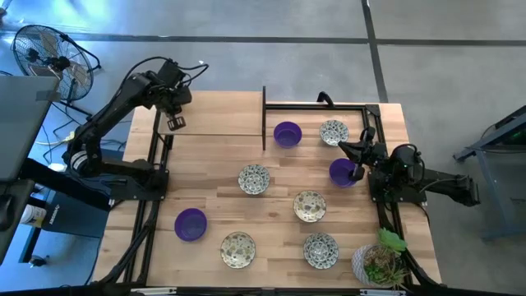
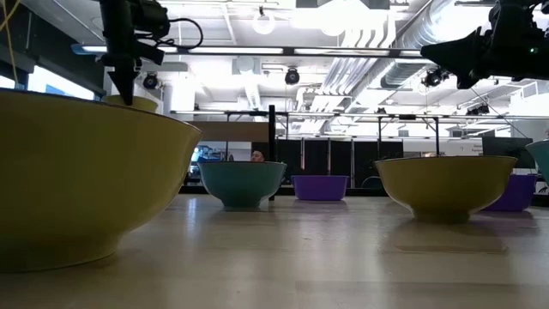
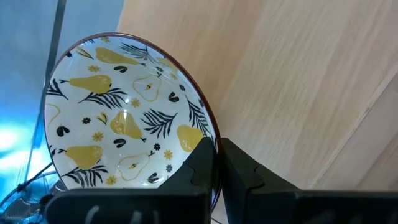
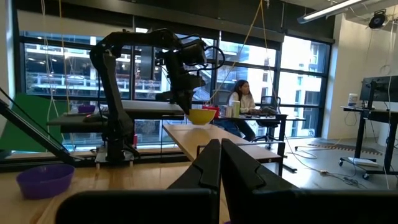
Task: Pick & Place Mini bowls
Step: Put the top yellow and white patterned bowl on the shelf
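Note:
My left gripper (image 1: 175,123) hangs over the table's far left corner, shut on a mini bowl (image 3: 118,118) that is white inside with yellow pears and dark leaves. From the right wrist view that bowl (image 4: 202,116) is yellow outside. Several mini bowls stand on their bases on the table: purple ones (image 1: 287,133) (image 1: 191,224) (image 1: 342,174) and patterned ones (image 1: 254,178) (image 1: 310,205) (image 1: 334,131). My right gripper (image 1: 345,148) waits at the table's right side, shut and holding nothing, above the purple bowl there. My left gripper pinches the bowl's rim (image 3: 213,142), one finger (image 3: 200,163) inside the bowl and the other (image 3: 241,169) outside. The fingers come steeply from above. The bowl hangs below them, lifted clear, over the table's far edge.
A black frame (image 1: 265,115) stands along the far and right sides. A white pot with a green plant (image 1: 380,263) sits at the near right corner. More patterned bowls (image 1: 237,249) (image 1: 320,250) lie near the front edge. A fan (image 1: 41,49) stands on the floor far left.

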